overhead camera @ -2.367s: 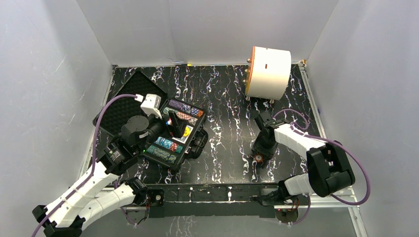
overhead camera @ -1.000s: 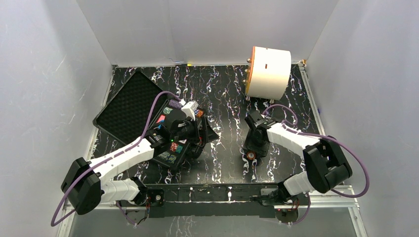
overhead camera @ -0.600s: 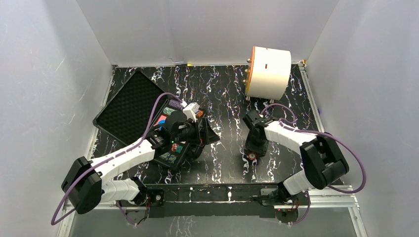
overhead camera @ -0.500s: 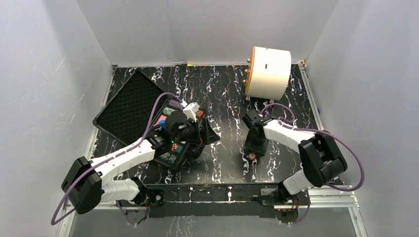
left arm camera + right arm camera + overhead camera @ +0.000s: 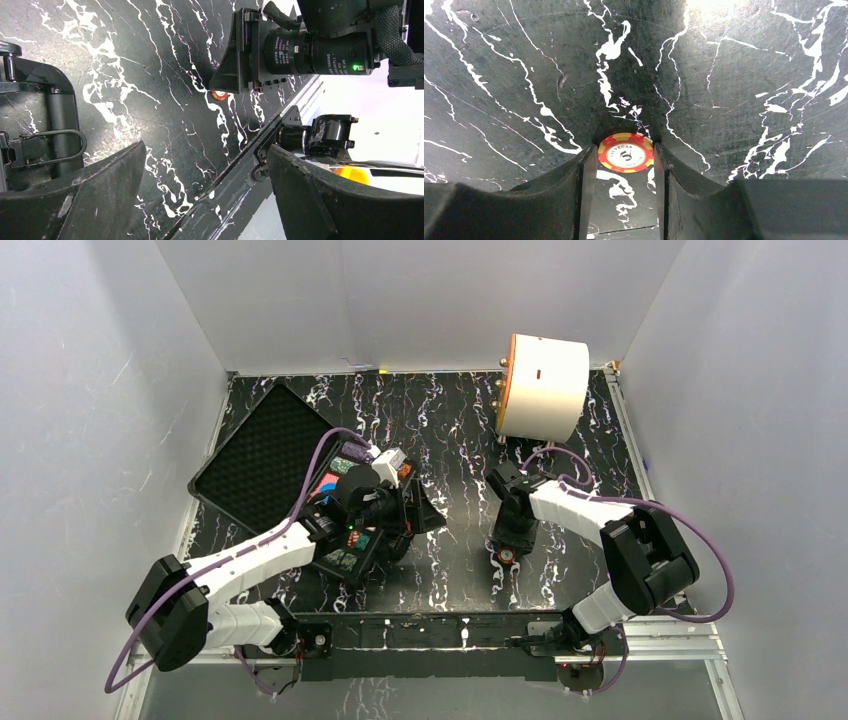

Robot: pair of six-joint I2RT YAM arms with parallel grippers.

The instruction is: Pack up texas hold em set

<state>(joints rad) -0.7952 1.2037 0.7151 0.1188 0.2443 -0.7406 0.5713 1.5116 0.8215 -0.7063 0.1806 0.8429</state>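
The black case lies open at the left; its foam-lined lid is flat on the table, and its base with rows of multicoloured chips sits largely under my left arm. My left gripper is open and empty just right of the case; in the left wrist view the case handle is at the left. My right gripper points down at the table. Its fingertips press on both sides of a red-and-yellow "5" poker chip lying flat. The chip also shows in the top view and the left wrist view.
A large white cylinder with an orange face stands at the back right. White walls enclose the black marbled table. A metal rail with the arm bases runs along the near edge.
My left arm has swung off the case base to its right side and now barely moves. My right gripper has shifted slightly left, and the chip has moved with it.
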